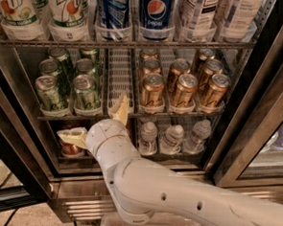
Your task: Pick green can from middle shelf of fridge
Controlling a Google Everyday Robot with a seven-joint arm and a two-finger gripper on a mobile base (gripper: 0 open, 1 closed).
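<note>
Gripper [93, 117] spread wide, low at the front of the middle shelf [180, 115] in the fridge [257, 112]. Nearest green can [86, 91] just at eleven o'clock, front row. Raise, drift toward eleven o'clock, straddle squarely, spare neighbouring cans [49, 92], then close.

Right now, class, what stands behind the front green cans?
More green cans in both lanes; anything further back is covered. The open end effector hovers at the middle shelf's front edge.

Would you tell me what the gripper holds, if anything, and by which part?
Nothing is held: the gripper, jaws spread apart, is before the middle shelf, beside the green cans.
</note>
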